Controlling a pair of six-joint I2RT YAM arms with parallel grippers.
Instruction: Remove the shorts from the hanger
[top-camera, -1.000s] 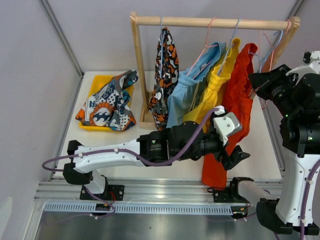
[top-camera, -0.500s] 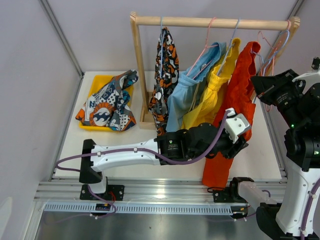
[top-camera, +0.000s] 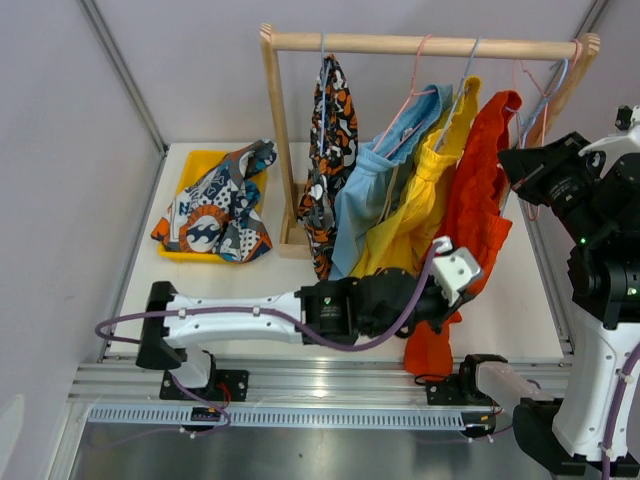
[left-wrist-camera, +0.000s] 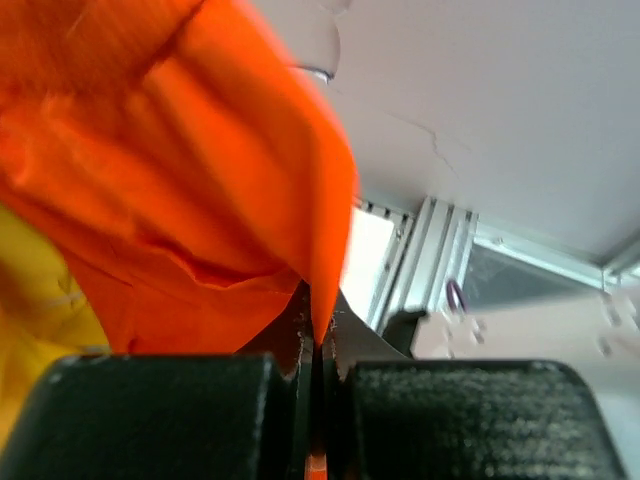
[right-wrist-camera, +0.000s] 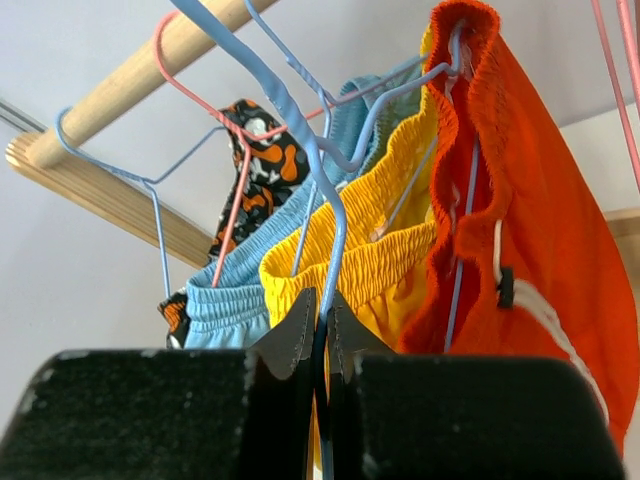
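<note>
wooden rack (top-camera: 279, 140) upright on white table (top-camera: 525, 295); yellow tray (top-camera: 195, 166) at left

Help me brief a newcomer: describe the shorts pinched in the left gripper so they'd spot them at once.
Find the wooden rack with four pairs hanging in a row. At its right end, beside the yellow shorts, hang the red-orange shorts, pinched low down by the left gripper. They are the only plain red-orange pair.
</note>
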